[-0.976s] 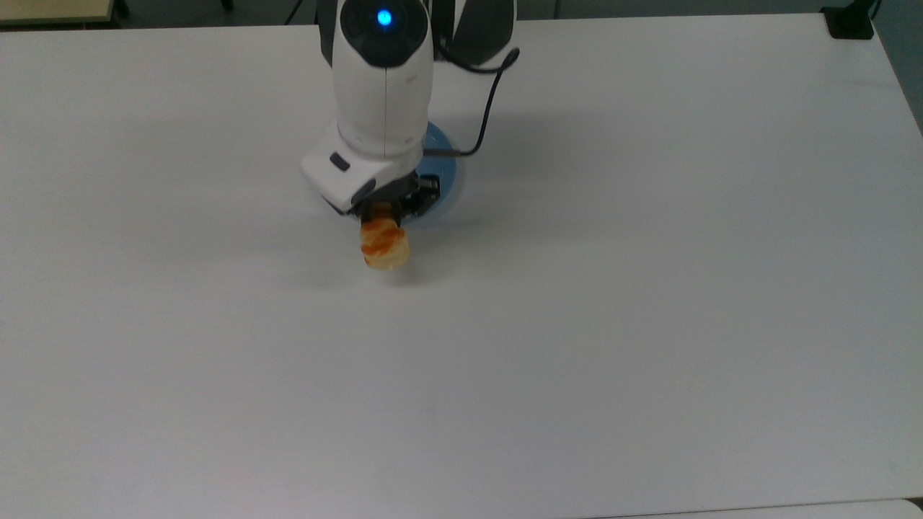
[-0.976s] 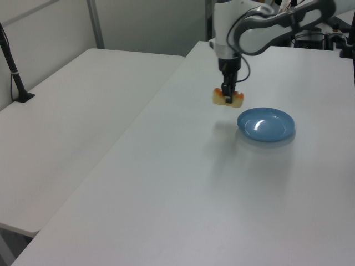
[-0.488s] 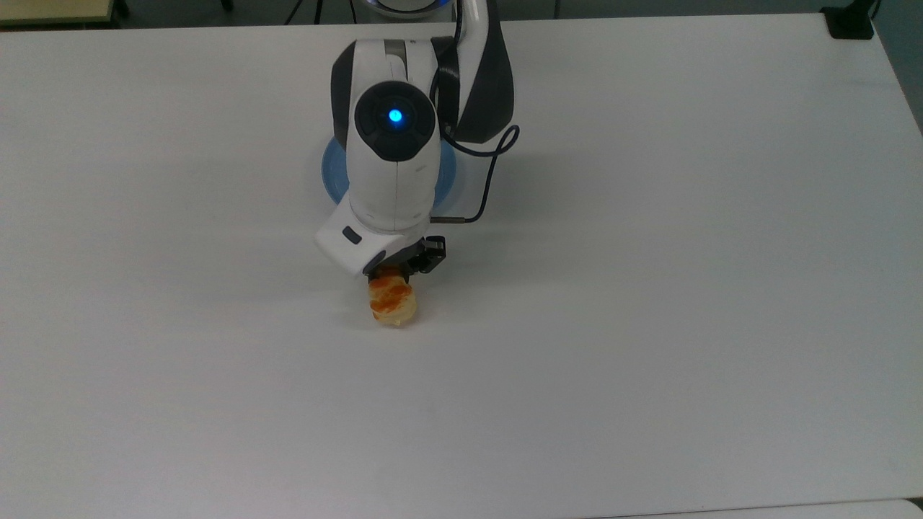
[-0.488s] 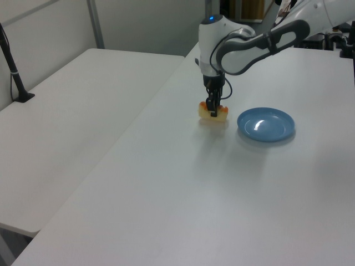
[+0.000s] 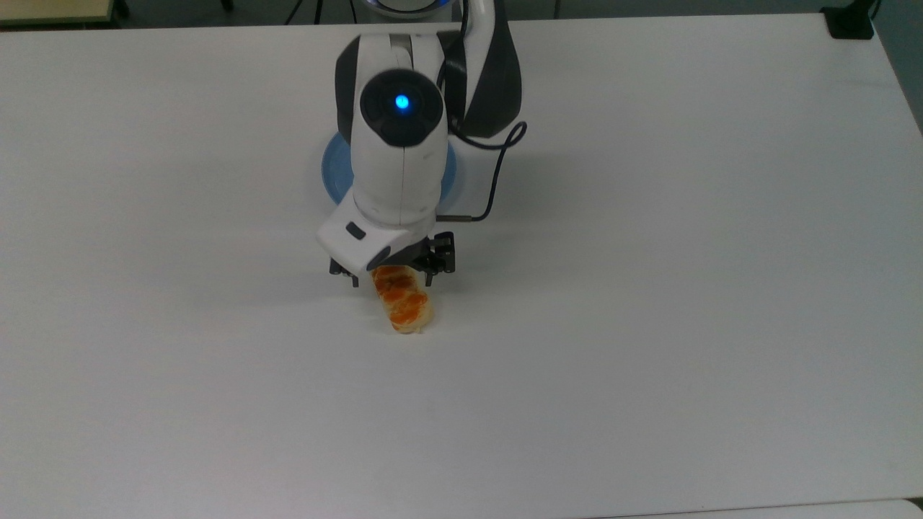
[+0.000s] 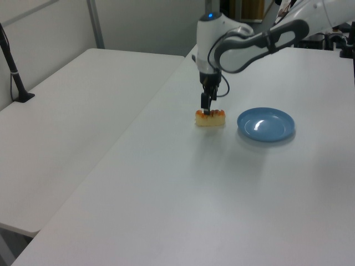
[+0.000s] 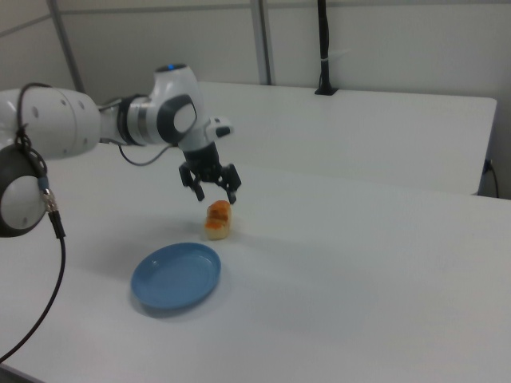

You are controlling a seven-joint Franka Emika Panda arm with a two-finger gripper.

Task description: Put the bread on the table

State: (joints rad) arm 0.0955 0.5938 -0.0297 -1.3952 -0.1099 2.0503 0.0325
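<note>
Even, bright overhead light; soft faint shadows on the table (image 5: 649,324), mild graininess.

One bread roll (image 5: 405,300), one blue plate (image 6: 265,123), one robot arm (image 7: 96,124), two white worktops (image 6: 266,194).

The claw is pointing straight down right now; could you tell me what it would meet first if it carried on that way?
Most likely the bread, lying on the table just beneath the open claw, though exact alignment is hard to judge.
</note>
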